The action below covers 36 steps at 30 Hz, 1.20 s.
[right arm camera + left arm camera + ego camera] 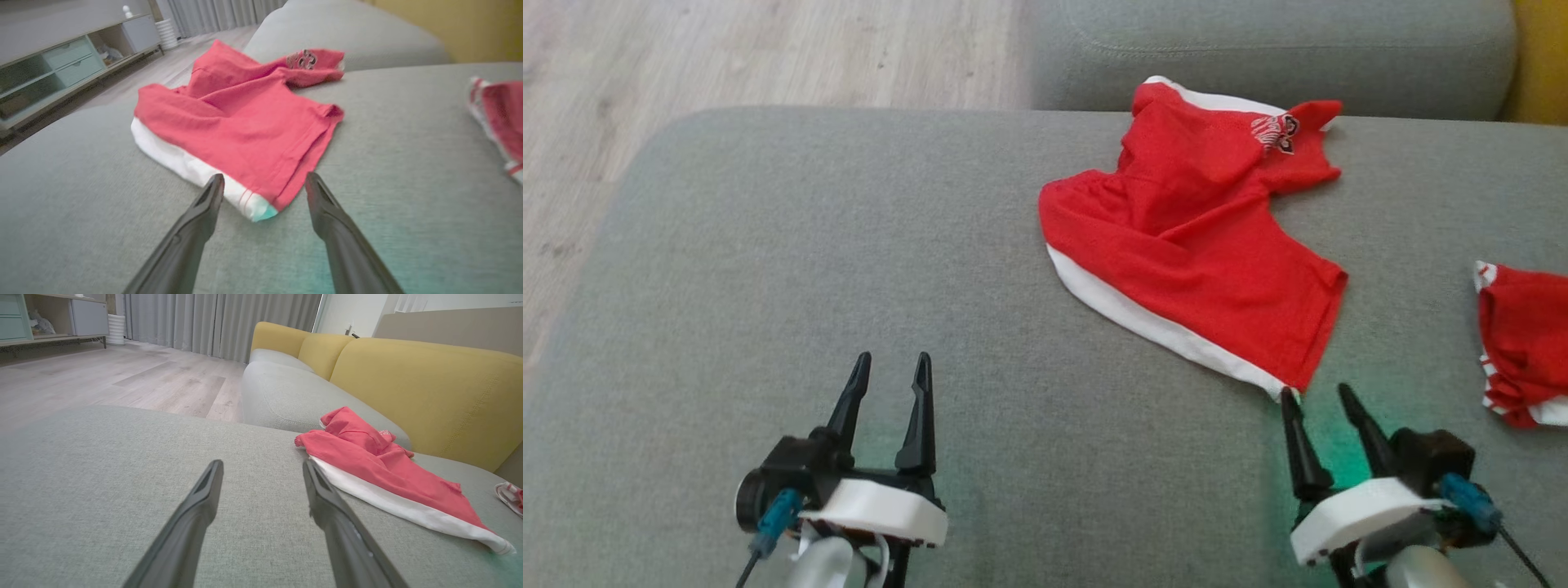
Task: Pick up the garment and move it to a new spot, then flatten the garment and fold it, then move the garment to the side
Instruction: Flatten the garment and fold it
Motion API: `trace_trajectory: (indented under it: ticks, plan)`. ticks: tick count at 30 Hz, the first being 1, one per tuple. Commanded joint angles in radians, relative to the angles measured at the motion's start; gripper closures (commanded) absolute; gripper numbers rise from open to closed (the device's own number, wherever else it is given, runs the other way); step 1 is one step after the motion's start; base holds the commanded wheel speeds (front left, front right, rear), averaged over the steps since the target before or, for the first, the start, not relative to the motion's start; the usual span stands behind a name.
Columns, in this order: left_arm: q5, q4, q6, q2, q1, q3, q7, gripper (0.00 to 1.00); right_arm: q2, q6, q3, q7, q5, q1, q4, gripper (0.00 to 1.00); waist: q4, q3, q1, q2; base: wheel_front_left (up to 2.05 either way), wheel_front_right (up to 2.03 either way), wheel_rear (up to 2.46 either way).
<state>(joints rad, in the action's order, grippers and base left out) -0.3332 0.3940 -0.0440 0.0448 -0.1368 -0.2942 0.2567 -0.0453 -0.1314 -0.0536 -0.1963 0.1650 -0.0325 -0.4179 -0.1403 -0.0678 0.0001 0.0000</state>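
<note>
The garment (1192,245) lies crumpled toward the sofa's (809,245) far edge. Both grippers are empty, fingers spread: the right gripper (1315,394) just at its near white corner, the left gripper (892,359) well apart. Pinching only that corner could lift one layer and drag the rest toward the other garment (1527,343) at the right edge.

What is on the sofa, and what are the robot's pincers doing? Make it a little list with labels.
surface: grey sofa cushion
red garment: crumpled, white edge, lying toward the back right
second red cloth: at the right edge, apart from the garment
left pincer: open, empty, over bare cushion
right pincer: open, empty, pointing at the garment's near corner
</note>
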Motion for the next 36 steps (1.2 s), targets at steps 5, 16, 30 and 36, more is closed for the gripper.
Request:
trace_trajectory:
  ticks: [5,16,30,36]
  plan:
    - [0.005,-0.029,-0.003,0.005,-0.054,0.02,0.005,0.0,-0.005,0.001,-0.054,0.053,0.031,-0.073,-0.041,0.0,-0.028,-0.025,-0.0001,0.0,0.0,0.0,0.0]
    - [0.01,-0.02,-0.004,0.005,-0.069,0.019,0.005,0.0,-0.005,0.001,-0.092,0.062,0.057,-0.137,-0.147,0.0,-0.055,-0.046,-0.0001,0.0,0.0,0.0,0.0]
    - [0.021,-0.021,-0.003,0.005,-0.062,0.036,0.005,0.0,-0.005,0.001,-0.025,0.015,-0.047,-0.165,-0.202,1.0,-0.018,-0.03,-0.0001,0.0,0.0,0.0,0.0]
    - [0.028,-0.026,-0.01,0.005,-0.06,0.042,0.005,0.0,-0.005,0.001,0.115,0.022,-0.127,-0.117,-0.139,1.0,0.033,-0.015,-0.0001,0.0,0.0,0.0,0.0]
